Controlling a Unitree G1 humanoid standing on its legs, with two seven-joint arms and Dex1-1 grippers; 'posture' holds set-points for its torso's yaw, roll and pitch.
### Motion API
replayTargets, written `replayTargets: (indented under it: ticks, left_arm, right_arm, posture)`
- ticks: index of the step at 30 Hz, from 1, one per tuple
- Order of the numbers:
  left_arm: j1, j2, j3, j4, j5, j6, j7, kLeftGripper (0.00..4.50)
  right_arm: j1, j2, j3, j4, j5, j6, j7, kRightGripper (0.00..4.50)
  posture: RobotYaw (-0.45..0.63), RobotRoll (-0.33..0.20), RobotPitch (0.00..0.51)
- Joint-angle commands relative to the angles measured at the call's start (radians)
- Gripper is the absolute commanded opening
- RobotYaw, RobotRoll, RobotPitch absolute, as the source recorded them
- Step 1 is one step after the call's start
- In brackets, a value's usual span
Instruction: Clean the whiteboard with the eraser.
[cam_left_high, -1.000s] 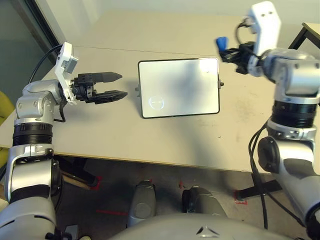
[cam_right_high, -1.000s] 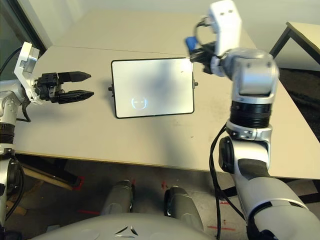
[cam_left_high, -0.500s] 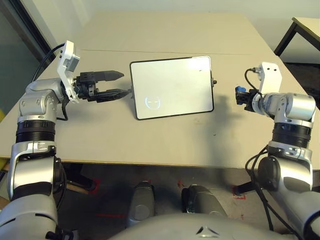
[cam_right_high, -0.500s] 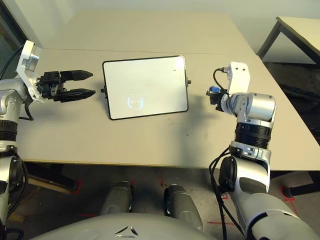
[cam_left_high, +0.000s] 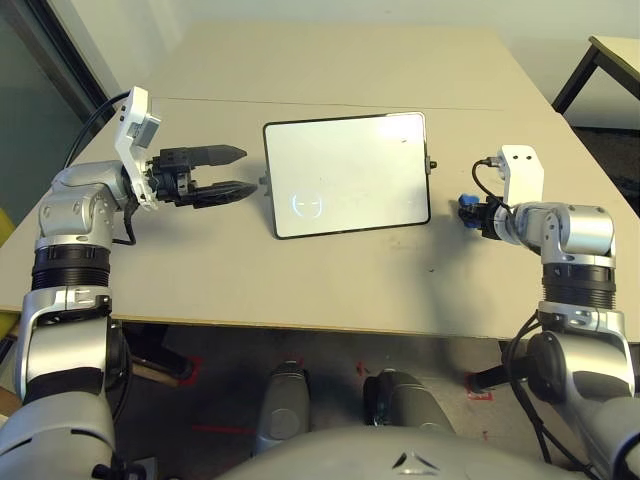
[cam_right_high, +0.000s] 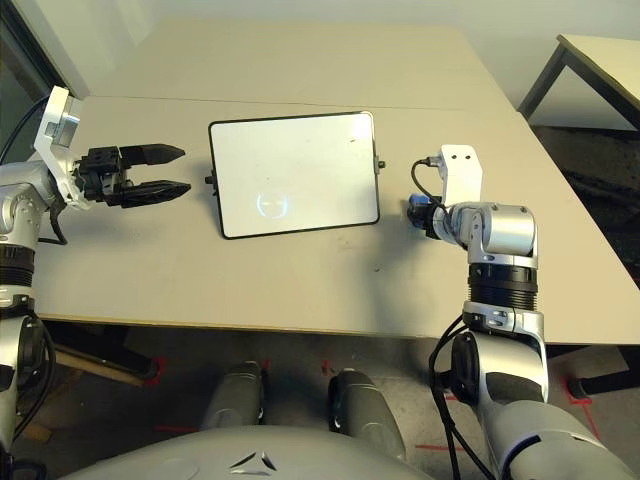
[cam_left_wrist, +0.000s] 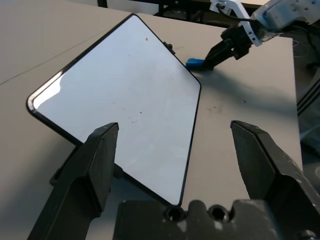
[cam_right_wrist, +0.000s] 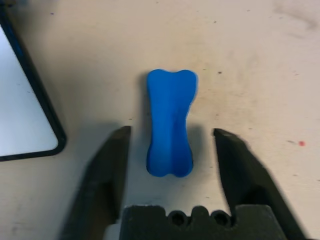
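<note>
The whiteboard (cam_left_high: 347, 175) stands tilted mid-table, white with a thin black rim and a small circular mark (cam_left_high: 308, 204) near its front left. The blue eraser (cam_right_wrist: 170, 122) lies on the table just right of the board's right edge, also seen in the left wrist view (cam_left_wrist: 196, 63). My right gripper (cam_left_high: 470, 212) is down at the table and open, one finger on each side of the eraser, neither touching it. My left gripper (cam_left_high: 245, 170) hovers open just left of the board, pointing at it, with nothing between its fingers.
A seam (cam_left_high: 500, 108) crosses the beige table behind the board. A second table with a black leg (cam_left_high: 600, 55) stands at the far right. The table's front edge (cam_left_high: 300, 325) runs close to my body.
My right arm came down from high beyond the board's far right corner to the table. It held the eraser; now its fingers are open and the eraser lies on the table. The camera shifted.
</note>
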Motion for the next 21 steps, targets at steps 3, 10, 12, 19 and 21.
replayTargets:
  ticks: [3, 10, 12, 19, 21]
  left_arm:
    - [-0.015, 0.015, 0.087, 0.009, -0.03, -0.007, 0.078, 4.5]
    - [-0.057, -0.048, 0.209, 0.148, 0.066, -0.189, 0.529, 4.5]
    - [-0.05, -0.076, 0.223, 0.165, 0.078, -0.225, 0.621, 4.5]
    - [0.009, -0.209, 0.244, 0.314, 0.179, -0.434, 0.992, 4.5]
    - [0.008, -0.23, 0.25, 0.364, 0.193, -0.477, 1.07, 4.5]
  right_arm:
    - [0.03, -0.066, 0.027, -0.09, 0.032, -0.076, 0.016, 4.48]
    - [0.063, -0.099, -0.132, 0.073, 0.107, -0.772, 0.023, 4.48]
    - [0.066, -0.1, -0.151, 0.131, 0.113, -0.881, 0.002, 4.48]
    - [0.093, -0.039, -0.182, 0.407, 0.116, -1.285, -0.134, 4.48]
    - [0.095, -0.032, -0.177, 0.47, 0.109, -1.364, -0.156, 4.48]
  posture:
    - [0.23, 0.0, 0.037]
    - [0.24, 0.0, 0.041]
    - [0.24, 0.0, 0.041]
    - [0.24, 0.0, 0.041]
    - [0.23, 0.0, 0.041]
